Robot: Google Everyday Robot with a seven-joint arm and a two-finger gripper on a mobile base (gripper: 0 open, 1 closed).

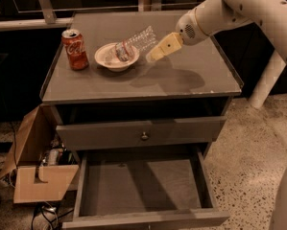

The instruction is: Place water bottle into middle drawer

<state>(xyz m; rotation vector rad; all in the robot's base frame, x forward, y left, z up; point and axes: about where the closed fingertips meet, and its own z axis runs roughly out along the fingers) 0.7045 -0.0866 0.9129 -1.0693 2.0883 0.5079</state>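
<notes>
The water bottle [133, 43], clear plastic with a red-and-white label, lies tilted with its cap end in a white bowl [115, 59] on the cabinet top. Its base points up and to the right. My gripper [158, 51], tan at the tip on a white arm, hovers just right of the bottle's base, slightly above the tabletop and apart from the bottle. The middle drawer [140, 188] stands pulled open below, a wide grey box with a bare floor.
A red Coca-Cola can [75, 49] stands left of the bowl. A closed drawer front with a round knob [144, 136] sits above the open drawer. An open cardboard box [37, 169] lies on the floor at the left. A white post [268, 80] stands at the right.
</notes>
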